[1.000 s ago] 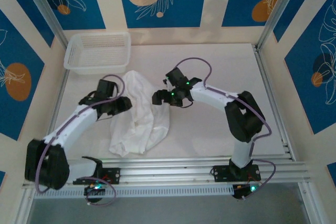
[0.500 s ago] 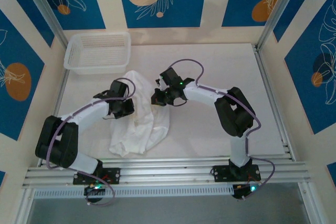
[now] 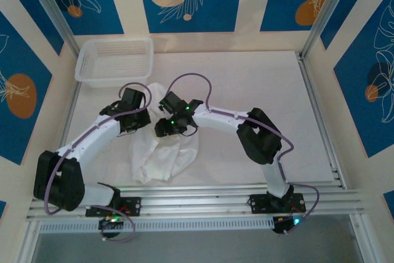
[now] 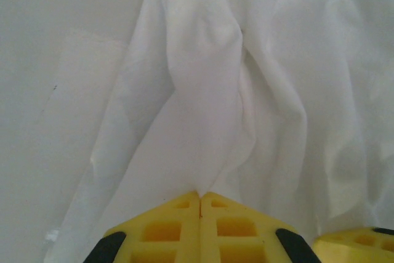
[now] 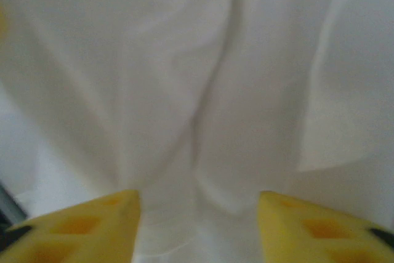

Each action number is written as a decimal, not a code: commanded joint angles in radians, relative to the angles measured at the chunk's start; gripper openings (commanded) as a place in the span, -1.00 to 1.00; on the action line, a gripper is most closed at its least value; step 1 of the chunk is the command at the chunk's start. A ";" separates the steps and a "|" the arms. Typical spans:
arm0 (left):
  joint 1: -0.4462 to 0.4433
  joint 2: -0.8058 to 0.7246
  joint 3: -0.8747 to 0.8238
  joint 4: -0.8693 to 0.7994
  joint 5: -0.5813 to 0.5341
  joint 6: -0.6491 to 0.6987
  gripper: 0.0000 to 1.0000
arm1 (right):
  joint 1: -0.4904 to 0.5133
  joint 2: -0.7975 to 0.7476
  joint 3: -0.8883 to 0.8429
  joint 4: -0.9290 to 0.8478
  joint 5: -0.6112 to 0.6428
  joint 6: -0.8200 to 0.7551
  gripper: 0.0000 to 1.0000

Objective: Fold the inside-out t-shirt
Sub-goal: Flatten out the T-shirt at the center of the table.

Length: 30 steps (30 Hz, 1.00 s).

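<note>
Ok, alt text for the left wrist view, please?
The left gripper is shut on a pinch of the white t-shirt, with a twisted ridge of cloth running up from its yellow fingers. The white table lies to the left.

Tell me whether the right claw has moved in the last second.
Yes. The right claw slid left over the shirt, now nearly in line with the right edge of the basket.
</note>
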 commanded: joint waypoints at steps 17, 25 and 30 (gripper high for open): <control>0.044 -0.057 0.079 -0.056 0.002 0.009 -1.00 | -0.060 -0.032 -0.045 -0.036 -0.015 -0.022 0.56; 0.049 -0.111 0.123 -0.087 -0.003 0.023 -1.00 | -0.101 -0.074 -0.038 0.014 -0.069 0.039 -1.00; 0.068 -0.165 0.291 -0.143 0.023 0.074 -1.00 | -0.209 -0.431 -0.134 0.041 0.037 0.010 -1.00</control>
